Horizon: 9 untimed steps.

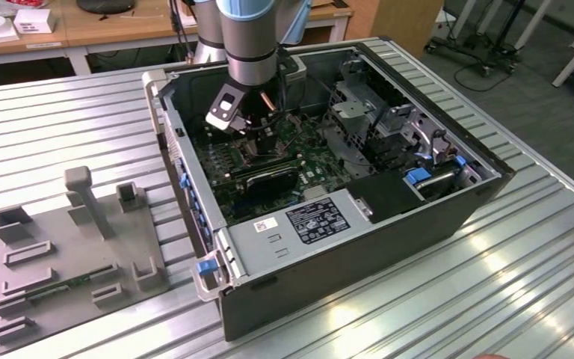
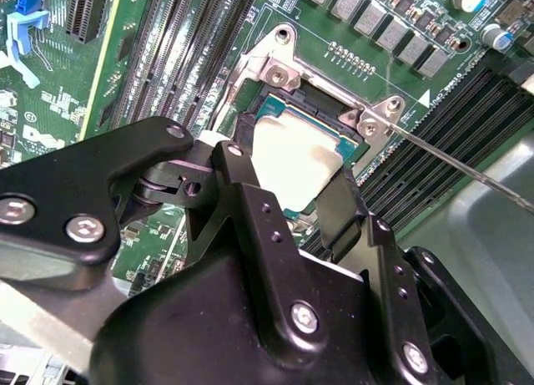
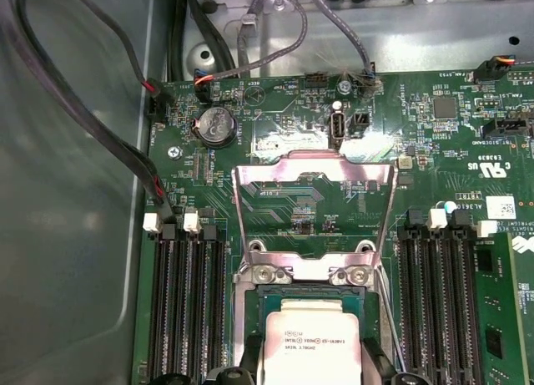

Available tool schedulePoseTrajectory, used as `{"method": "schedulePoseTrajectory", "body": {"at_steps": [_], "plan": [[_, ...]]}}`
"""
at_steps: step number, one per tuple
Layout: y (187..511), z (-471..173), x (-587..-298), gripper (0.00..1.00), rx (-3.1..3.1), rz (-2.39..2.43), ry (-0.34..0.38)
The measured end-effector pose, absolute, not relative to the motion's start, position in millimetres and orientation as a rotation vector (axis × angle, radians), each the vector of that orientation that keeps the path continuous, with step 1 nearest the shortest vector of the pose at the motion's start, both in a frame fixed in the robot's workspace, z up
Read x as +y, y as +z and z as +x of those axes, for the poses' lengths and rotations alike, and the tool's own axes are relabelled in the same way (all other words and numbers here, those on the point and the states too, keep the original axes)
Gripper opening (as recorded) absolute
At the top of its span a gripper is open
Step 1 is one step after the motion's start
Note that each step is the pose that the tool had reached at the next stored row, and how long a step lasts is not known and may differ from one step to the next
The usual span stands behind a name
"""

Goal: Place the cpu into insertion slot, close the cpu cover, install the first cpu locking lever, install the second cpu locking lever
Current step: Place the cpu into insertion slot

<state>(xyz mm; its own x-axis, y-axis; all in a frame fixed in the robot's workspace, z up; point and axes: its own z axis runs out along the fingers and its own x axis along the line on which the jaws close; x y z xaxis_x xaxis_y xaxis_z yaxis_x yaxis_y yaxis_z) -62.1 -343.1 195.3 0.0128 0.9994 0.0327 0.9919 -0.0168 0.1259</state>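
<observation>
The cpu (image 2: 292, 159) (image 3: 310, 343), a small square chip with a pale metal face, lies in the insertion slot (image 3: 309, 274), level with its silvery rim. My gripper (image 2: 292, 193) (image 3: 309, 372) is shut on the cpu, with a black finger (image 2: 242, 193) against each of two opposite edges. The cpu cover (image 3: 313, 164) is a thin metal frame that stands swung back off the slot on its hinge, with green board showing through its window. A thin wire locking lever (image 2: 467, 172) sticks out free beside the slot. In the exterior view my gripper (image 1: 250, 129) reaches down into the computer case.
The open computer case (image 1: 367, 224) surrounds the green motherboard (image 1: 307, 149) with metal walls. Long black memory slots (image 3: 188, 301) (image 3: 438, 293) run along both sides of the socket. Cables (image 3: 100, 126) hang along the case wall. A grey fixture plate (image 1: 68, 254) lies at the exterior view's left.
</observation>
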Motion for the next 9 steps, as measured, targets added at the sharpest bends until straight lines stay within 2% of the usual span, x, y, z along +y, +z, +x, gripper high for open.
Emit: {"method": "schedulePoseTrajectory", "body": {"at_steps": [9], "plan": [[194.2,-62.1,-343.1,0.54,2.155,2.187,0.174]]}}
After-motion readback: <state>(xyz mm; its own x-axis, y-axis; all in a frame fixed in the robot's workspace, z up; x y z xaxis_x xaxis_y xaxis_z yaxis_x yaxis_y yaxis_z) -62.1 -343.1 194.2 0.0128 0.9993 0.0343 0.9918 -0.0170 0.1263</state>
